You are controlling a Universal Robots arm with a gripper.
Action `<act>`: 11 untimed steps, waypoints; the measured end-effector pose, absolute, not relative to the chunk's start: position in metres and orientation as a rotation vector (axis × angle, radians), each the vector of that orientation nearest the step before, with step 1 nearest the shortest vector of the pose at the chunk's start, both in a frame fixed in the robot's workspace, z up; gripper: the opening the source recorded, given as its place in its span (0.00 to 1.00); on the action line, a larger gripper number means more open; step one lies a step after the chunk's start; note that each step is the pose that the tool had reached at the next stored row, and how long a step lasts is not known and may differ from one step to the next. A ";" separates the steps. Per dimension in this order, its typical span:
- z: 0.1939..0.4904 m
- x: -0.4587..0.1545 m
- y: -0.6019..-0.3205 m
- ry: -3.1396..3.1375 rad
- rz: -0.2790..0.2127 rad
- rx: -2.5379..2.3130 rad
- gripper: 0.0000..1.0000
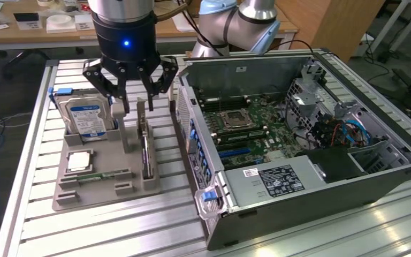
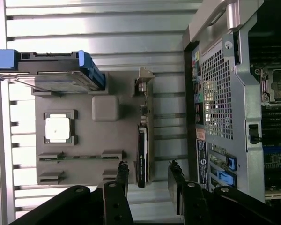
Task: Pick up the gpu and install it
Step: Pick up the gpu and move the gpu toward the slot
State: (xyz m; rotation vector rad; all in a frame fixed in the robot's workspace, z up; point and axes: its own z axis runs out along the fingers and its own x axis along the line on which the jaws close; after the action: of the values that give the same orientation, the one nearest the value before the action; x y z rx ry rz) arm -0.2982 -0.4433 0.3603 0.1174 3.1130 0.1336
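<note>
We found the pick-up step in hand: the claw [image 1: 135, 101] stood released above the gpu [image 1: 147, 152], which sat on edge in the grey tray [image 1: 105, 195] at the exterior view's left of centre, and we judged a grasp required squarely straddling its thin upper edge.
</note>
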 end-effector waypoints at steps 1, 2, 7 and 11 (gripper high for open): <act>0.359 -0.298 -0.443 3.113 0.134 0.117 0.47; 0.359 -0.298 -0.443 3.113 0.133 0.117 0.47; 0.352 -0.298 -0.443 3.113 0.133 0.117 0.47; 0.352 -0.298 -0.443 3.113 0.133 0.117 0.47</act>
State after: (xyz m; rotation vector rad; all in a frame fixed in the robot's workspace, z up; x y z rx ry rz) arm -0.2982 -0.4433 0.3515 0.1174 3.1131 0.1334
